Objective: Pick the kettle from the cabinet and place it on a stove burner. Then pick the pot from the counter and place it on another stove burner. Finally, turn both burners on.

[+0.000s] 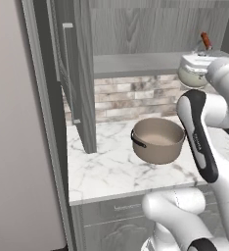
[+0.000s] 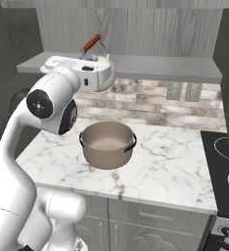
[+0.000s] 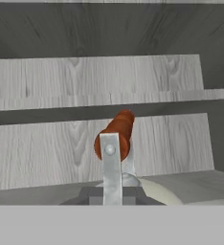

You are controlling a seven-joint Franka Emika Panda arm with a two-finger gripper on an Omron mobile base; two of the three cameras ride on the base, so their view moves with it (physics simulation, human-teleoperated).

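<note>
Now | one kettle (image 1: 192, 72), end effector (image 3: 112, 194) pinching its handle | one pot (image 2: 107, 143)

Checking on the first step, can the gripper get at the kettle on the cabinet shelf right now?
Probably yes. The gripper is already at the kettle, shut, with the reddish handle bar just ahead; nothing stands between them on the cabinet shelf.

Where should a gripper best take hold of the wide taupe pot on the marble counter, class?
Probably the wide taupe pot's rim, from above: its mouth is open and upright. The small black loop handle on its side looks too small for a sure pinch.
</note>
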